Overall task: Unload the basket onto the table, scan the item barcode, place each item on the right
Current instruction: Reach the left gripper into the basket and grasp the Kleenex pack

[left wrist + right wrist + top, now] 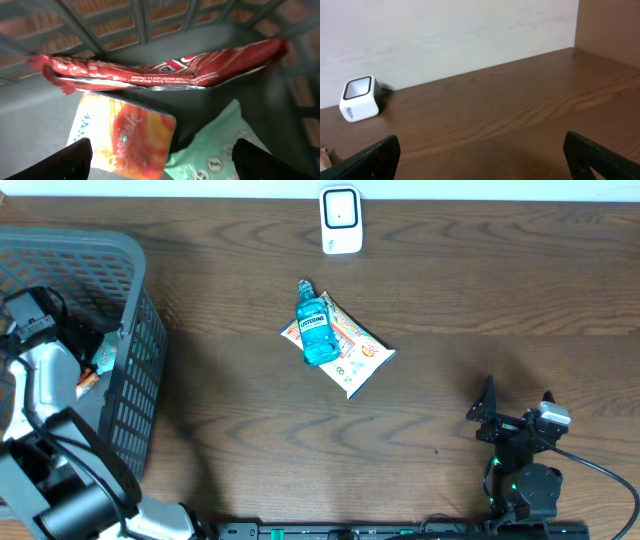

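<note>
Overhead: left arm [45, 380] inside basket [90, 245], left fingers [75, 160] spread over packets [150, 72]; right fingers [375, 160] spread above table [520, 100]

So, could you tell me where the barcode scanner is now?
In the overhead view, the white scanner stands top centre, just beyond the blue bottle lying on a packet.

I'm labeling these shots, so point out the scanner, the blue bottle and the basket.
scanner [340, 218]: overhead view, on its white top face.
blue bottle [318, 335]: overhead view, on the middle of its body.
basket [80, 248]: overhead view, on its far gray wall.
</note>
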{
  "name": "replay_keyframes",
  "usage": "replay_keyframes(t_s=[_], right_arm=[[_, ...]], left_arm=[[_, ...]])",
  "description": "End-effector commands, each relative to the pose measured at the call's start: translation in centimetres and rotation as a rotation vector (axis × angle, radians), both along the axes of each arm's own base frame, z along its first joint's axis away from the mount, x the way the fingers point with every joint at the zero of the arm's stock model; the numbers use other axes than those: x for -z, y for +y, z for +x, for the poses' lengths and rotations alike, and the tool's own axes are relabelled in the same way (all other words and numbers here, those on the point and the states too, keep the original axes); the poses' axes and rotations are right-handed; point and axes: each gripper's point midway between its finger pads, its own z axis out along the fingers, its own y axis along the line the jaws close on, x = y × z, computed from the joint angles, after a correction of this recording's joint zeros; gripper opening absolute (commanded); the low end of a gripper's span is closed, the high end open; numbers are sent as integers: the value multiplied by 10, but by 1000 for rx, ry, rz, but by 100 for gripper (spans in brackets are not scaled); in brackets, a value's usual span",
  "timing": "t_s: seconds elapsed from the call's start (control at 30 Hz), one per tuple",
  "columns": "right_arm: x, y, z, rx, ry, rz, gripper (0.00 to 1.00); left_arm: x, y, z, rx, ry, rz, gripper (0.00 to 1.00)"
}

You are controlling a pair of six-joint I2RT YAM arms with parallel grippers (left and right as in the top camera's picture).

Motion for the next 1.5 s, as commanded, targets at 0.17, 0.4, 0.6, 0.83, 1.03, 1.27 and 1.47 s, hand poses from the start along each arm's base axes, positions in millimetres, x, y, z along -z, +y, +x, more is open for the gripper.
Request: replay_keyframes(t_s=[0.17, 0.4, 0.6, 0.83, 1.03, 1.27, 1.47], right_arm=[[1, 1, 0, -6, 6, -14, 99], [1, 1, 0, -6, 6, -14, 99], [1, 1, 0, -6, 6, -14, 99], [1, 1, 0, -6, 6, -14, 99], [1, 1, 0, -6, 6, -14, 99], [1, 1, 0, -6, 6, -14, 99], [1, 1, 0, -6, 6, -14, 99]], left_arm=[[30, 12, -5, -15, 88, 24, 89], [48, 16, -2, -19, 105, 22, 65], [48, 20, -4, -32, 113, 43, 25], [46, 15, -10, -31, 137, 28, 8], [32, 10, -19, -55, 138, 15, 8], [-28, 4, -23, -73, 18, 54, 8], [-106, -3, -34, -100, -161, 140, 7]])
